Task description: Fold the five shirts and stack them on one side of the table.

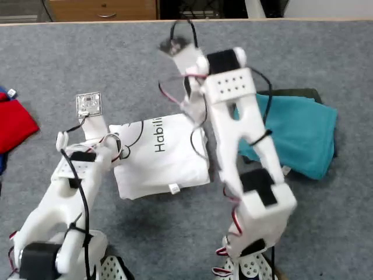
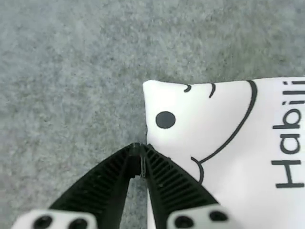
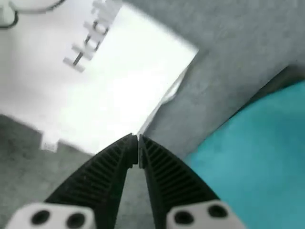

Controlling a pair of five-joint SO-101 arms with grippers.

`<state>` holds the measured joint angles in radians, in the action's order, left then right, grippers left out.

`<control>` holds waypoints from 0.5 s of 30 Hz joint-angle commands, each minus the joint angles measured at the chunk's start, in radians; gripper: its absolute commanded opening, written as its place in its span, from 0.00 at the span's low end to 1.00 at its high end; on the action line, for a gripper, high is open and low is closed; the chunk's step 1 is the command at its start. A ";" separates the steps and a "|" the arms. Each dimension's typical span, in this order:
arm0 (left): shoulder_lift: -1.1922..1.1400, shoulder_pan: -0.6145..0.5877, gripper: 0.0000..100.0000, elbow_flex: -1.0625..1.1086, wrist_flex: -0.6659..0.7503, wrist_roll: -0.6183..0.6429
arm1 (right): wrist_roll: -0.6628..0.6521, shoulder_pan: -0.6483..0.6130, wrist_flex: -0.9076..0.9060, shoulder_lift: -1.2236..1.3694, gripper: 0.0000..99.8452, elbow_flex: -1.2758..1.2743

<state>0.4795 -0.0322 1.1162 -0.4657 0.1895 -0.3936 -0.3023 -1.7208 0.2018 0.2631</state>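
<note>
White shirt (image 1: pixel 160 157): folded to a smooth, rounded rectangle with black line print, lying mid-table on the grey felt-like table (image 1: pixel 58 64). Left gripper (image 2: pixel 141 152): ribbed black jaws closed, tips at the shirt's edge; pinched cloth cannot be confirmed. Right gripper (image 3: pixel 138 143): jaws likewise closed, in the air above the opposite edge. Teal shirt (image 1: pixel 297 134): soft, folded, atop a dark shirt (image 1: pixel 297 93). Red shirt (image 1: pixel 13 122): crumpled at the table edge

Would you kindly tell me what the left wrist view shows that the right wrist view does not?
Left wrist view: the left pincer, shut at the edge of the white shirt, and the drawn face on it. Right wrist view: the right pincer, shut, the teal shirt and a label at the white shirt's edge. Shared: the white shirt, its lettering and the grey table.
</note>
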 commanded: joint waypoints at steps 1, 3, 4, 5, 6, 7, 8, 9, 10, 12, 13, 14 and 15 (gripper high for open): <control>0.083 -0.001 0.03 0.018 0.015 0.006 | 0.121 -0.031 0.180 -0.113 0.01 -0.404; 0.084 -0.001 0.03 0.021 0.012 0.006 | 0.129 -0.043 0.307 -0.133 0.01 -0.575; 0.072 0.001 0.03 0.018 0.014 0.008 | 0.129 -0.044 0.367 -0.137 0.01 -0.642; 0.054 0.004 0.03 0.013 0.018 0.008 | 0.130 -0.041 0.427 -0.140 0.01 -0.700; 0.025 0.008 0.03 0.001 0.021 0.008 | 0.130 -0.038 0.477 -0.140 0.01 -0.745; -0.009 0.008 0.03 -0.013 0.021 0.008 | 0.130 -0.037 0.516 -0.140 0.01 -0.779; -0.046 0.002 0.03 -0.031 0.021 0.008 | 0.130 -0.032 0.548 -0.140 0.01 -0.805; -0.083 -0.001 0.03 -0.054 0.017 0.006 | 0.130 -0.026 0.574 -0.140 0.01 -0.822; -0.123 -0.001 0.03 -0.084 0.002 0.006 | 0.129 -0.015 0.594 -0.139 0.01 -0.832; -0.192 -0.002 0.03 -0.148 -0.044 0.006 | 0.130 0.017 0.618 -0.139 0.01 -0.839; -0.221 -0.002 0.03 -0.176 -0.066 0.005 | 0.132 0.032 0.621 -0.145 0.01 -0.839; -0.244 -0.002 0.03 -0.196 -0.081 0.003 | 0.132 0.046 0.615 -0.150 0.01 -0.832; -0.264 -0.002 0.03 -0.206 -0.087 -0.009 | 0.133 0.051 0.595 -0.159 0.01 -0.817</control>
<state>0.2570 -0.0322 0.9904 -0.5255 0.1895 -0.2723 -0.2961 -1.1347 0.0806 -0.5700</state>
